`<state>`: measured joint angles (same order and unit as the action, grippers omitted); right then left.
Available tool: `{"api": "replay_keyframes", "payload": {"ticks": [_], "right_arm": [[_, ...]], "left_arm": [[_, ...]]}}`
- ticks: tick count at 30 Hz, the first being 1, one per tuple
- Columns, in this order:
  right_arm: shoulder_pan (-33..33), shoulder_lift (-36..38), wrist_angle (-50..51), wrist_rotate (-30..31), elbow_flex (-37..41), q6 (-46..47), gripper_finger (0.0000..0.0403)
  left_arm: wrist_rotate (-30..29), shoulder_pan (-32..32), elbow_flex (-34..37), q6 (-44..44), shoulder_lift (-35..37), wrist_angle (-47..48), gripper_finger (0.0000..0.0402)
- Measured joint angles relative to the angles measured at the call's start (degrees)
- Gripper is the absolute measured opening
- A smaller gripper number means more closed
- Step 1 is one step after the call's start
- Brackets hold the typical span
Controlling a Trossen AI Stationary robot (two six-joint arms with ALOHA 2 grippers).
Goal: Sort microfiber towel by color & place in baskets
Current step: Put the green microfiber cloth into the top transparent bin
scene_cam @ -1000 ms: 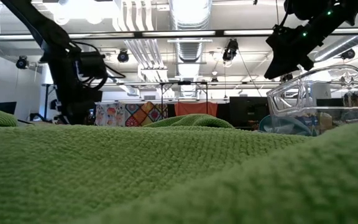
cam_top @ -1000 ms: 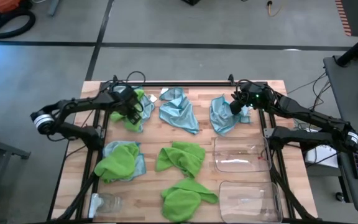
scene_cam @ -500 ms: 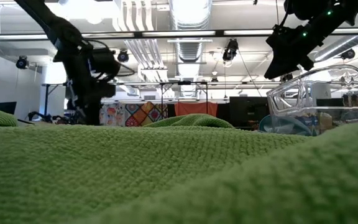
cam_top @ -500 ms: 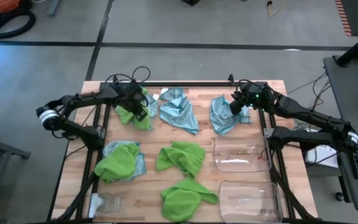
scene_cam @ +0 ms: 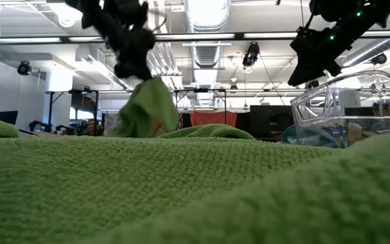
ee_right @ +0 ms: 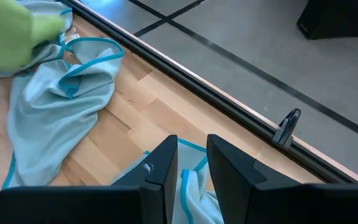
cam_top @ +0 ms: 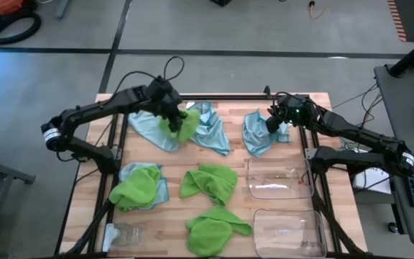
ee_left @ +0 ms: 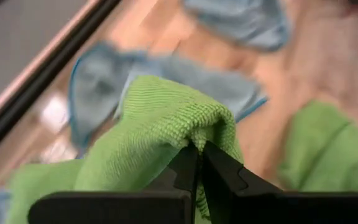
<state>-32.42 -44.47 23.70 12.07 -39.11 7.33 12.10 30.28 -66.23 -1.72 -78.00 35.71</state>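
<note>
Left gripper [ee_left: 196, 163] is pinching a lime green towel [cam_top: 184, 124] by one small fold, lifted over the far-left blue towel [cam_top: 152, 127]; carrying it to the near-right baskets [cam_top: 278, 178], it could slip. Right gripper [cam_top: 272, 121], fingers narrowly parted, is hovering over another blue towel [cam_top: 256, 134].

My two arms are dark, slim and jointed, with black cables looping along them. My left arm carries a white band; green lights glow beside my right tool [cam_top: 272, 122].
</note>
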Motion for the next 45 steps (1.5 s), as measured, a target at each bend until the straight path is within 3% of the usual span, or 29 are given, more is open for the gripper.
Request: {"api": "replay_keyframes", "payload": {"ticks": [10, 21, 28, 35, 45], "right_arm": [[0.0, 0.0, -0.3, -0.02, 0.0, -0.98, 0.0082], [0.0, 0.0, -0.41, -0.02, 0.0, -1.29, 0.0082], [0.02, 0.02, -0.43, -0.06, 0.0, -1.56, 0.0082], [0.02, -0.07, -0.39, -0.11, 0.02, -1.44, 0.0082], [0.02, -0.04, -0.06, -0.54, 0.01, -1.38, 0.0082]], "left_arm": [[-0.04, -11.83, -9.03, 0.76, -0.02, -3.59, 0.0], [-0.08, -19.39, -9.89, -0.35, -0.9, -17.37, 0.0], [-0.02, -22.93, -15.01, -0.31, -8.32, -19.6, 0.0], [2.04, -26.54, -28.69, 1.93, -19.93, -15.14, 0.0], [2.14, -33.51, -56.82, 6.38, -34.85, 4.25, 0.0]]}}
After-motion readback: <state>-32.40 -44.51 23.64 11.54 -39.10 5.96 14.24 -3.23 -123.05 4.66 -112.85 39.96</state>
